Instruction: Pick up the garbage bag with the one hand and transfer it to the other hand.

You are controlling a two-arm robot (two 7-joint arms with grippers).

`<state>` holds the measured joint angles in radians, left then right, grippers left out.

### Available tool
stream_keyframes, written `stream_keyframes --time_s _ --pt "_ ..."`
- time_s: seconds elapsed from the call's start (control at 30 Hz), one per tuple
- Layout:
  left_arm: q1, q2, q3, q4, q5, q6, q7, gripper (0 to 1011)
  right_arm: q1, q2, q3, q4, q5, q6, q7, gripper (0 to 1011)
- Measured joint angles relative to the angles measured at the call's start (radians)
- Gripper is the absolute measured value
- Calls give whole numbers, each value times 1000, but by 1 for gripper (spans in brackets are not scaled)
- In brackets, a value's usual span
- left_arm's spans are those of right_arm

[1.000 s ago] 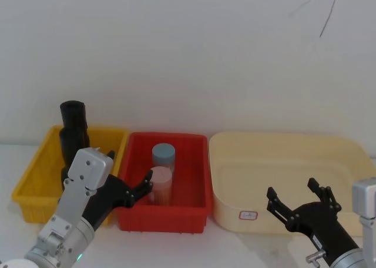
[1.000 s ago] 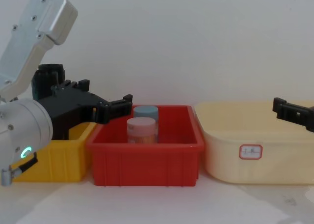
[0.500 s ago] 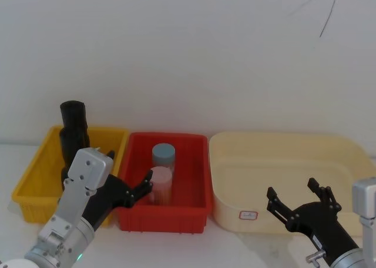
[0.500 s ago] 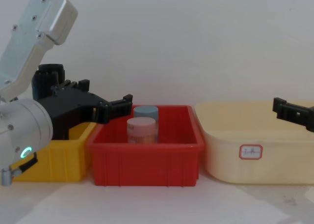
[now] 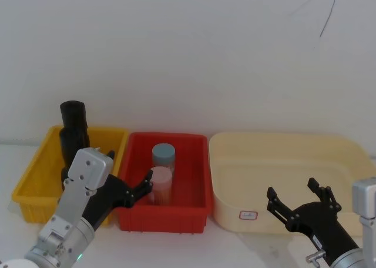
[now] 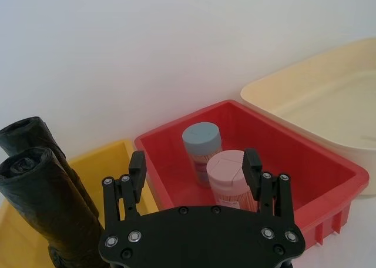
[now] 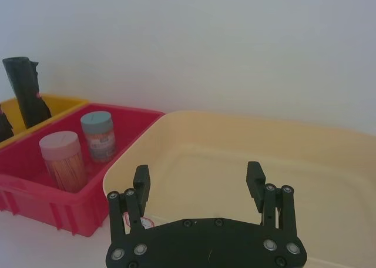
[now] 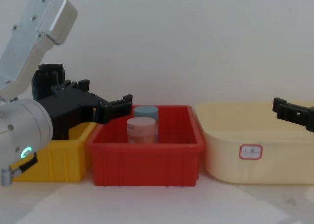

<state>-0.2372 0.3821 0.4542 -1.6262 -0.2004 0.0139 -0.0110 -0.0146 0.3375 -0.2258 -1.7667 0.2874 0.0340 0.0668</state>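
Note:
Two alike black garbage bag rolls stand upright in the yellow bin (image 5: pixel 29 188), one taller at the back (image 5: pixel 74 116) and one in front of it (image 5: pixel 69 143); they show again in the left wrist view (image 6: pixel 29 137) (image 6: pixel 50 206). My left gripper (image 5: pixel 128 171) (image 6: pixel 194 162) (image 8: pixel 105 94) is open and empty, hovering where the yellow and red bins meet, to the right of the rolls and apart from them. My right gripper (image 5: pixel 292 190) (image 7: pixel 198 173) is open and empty over the front edge of the cream tub (image 5: pixel 329 147).
The red bin (image 5: pixel 194 206) in the middle holds a blue-lidded jar (image 5: pixel 163 153) and a pink-lidded jar (image 5: pixel 160 184). The cream tub carries a small white label (image 8: pixel 250 151) on its front. A white wall stands close behind all three containers.

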Motion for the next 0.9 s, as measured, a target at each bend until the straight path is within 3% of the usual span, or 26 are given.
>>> stream_keyframes --time_s 0.9 --pt "0 0 0 0 0 0 0 1001 0 0 0 0 0 0 0 1001"
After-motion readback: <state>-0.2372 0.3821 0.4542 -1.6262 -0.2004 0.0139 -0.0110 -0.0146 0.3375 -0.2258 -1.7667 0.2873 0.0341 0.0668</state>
